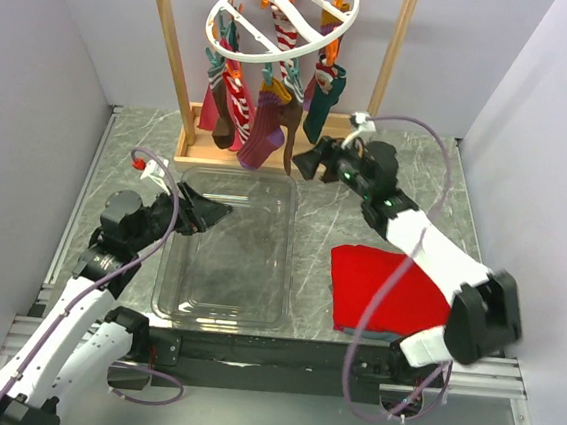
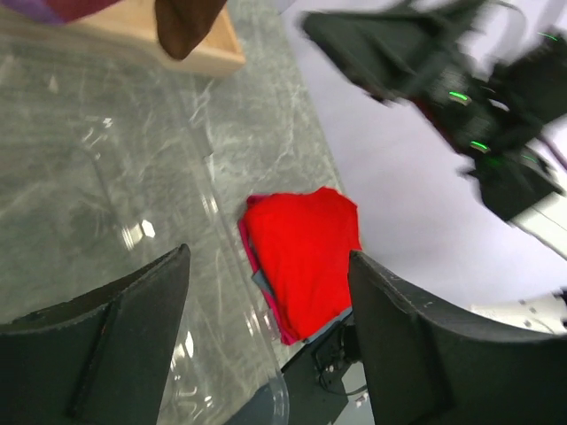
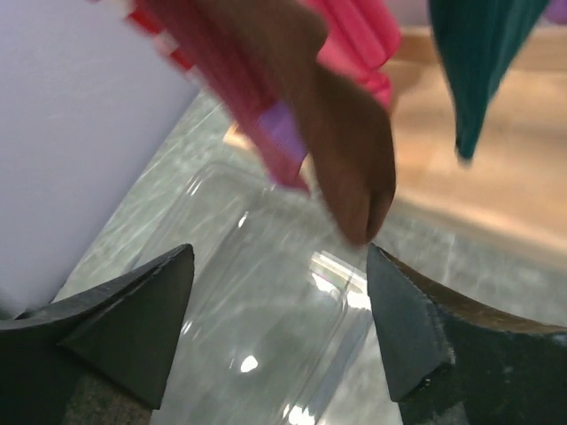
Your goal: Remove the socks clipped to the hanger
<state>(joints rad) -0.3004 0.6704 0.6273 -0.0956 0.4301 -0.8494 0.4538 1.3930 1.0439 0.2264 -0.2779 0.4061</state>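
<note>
Right gripper [image 1: 311, 163] wide open, empty, facing brown sock [image 3: 354, 168], likely to pull it off. Left gripper [image 1: 213, 211] open, empty, over tray [image 1: 290, 258].

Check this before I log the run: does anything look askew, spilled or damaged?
Nothing stands out: the socks hang clipped from the round hanger, the clear tray sits flat on the table, and the red cloth lies folded beside it.

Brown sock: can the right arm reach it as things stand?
Probably yes: the open right gripper sits close to the brown sock, whose toe hangs just ahead of it, with nothing between.
</note>
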